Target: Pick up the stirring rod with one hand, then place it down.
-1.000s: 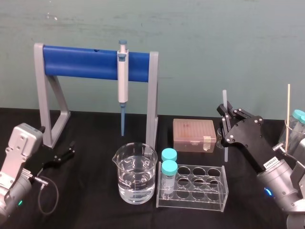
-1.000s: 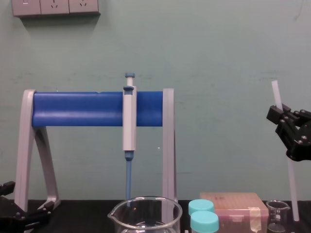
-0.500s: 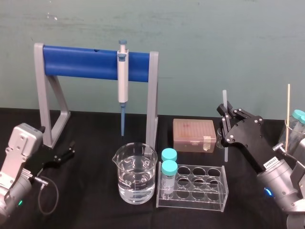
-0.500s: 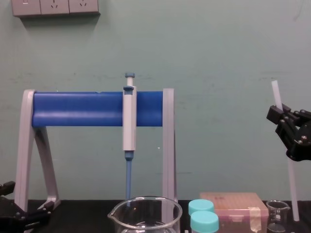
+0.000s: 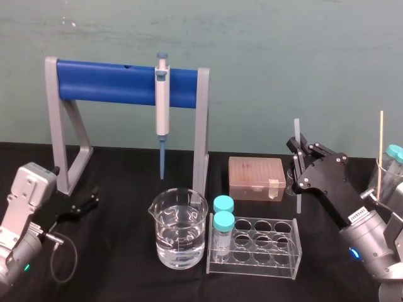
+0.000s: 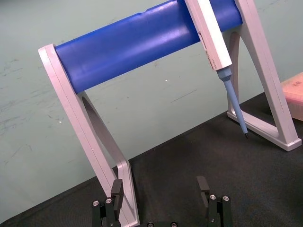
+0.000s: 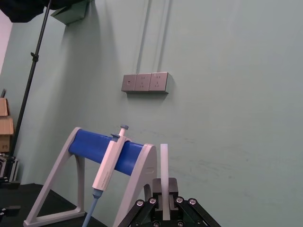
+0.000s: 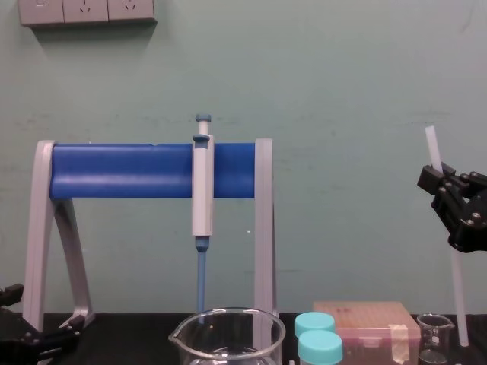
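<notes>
Chest view: stirring rod (image 8: 457, 293) seemingly unmoved

Bare black table (image 5: 119, 264) open at front left, between black left gripper (image 5: 94, 195) and large glass water beaker (image 5: 179, 229). Under blue-barred grey stand (image 5: 107, 82), gap free left of hanging grey blue-tipped pipette (image 5: 162, 104). Right side crowded: clear tube rack (image 5: 271, 264), tan tip box (image 5: 256, 178), small glass beaker (image 8: 434, 338) hem upright translucent-white stirring rod (image 5: 296, 129).

I see the stirring rod (image 5: 296, 129) (image 8: 458, 296) (image 7: 164, 179), thin and translucent white, nearly upright. My right gripper (image 5: 301, 160) (image 8: 445, 182) clamps its upper part between the jaws, and its lower end is just beside the small beaker (image 8: 435, 336).
</notes>
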Available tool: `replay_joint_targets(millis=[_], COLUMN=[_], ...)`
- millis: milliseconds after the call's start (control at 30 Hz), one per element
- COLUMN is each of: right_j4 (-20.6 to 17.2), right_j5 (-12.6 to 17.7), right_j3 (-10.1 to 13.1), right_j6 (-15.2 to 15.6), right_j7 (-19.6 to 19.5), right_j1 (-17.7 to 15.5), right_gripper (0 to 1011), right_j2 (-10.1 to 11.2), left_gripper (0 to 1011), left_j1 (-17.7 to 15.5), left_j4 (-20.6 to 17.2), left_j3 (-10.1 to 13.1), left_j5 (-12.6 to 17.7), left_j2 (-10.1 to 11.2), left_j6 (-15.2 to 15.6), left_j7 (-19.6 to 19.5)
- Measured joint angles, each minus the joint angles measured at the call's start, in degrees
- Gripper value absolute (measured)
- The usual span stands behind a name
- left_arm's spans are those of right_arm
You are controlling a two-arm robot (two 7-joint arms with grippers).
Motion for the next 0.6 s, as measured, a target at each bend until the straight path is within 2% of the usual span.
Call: replay_joint_targets(millis=[333, 600], right_j4=[0.0, 1.4], right_j5=[0.0, 2.2], right_j3=[0.1, -0.3], right_j6=[0.0, -1.2], right_j7=[0.1, 5.2], right_j1=[0.0, 0.9], right_gripper=[71, 71], right_j2=[-0.1, -0.1], left_gripper=[1000, 1000], left_j1=[0.0, 0.0], left_j4=[0.0, 0.0], left_j3=[0.0, 0.0], left_j5=[0.0, 0.0], left_j2=[0.0, 0.0], left_j6=[0.0, 0.0], left_j7=[0.0, 0.0])
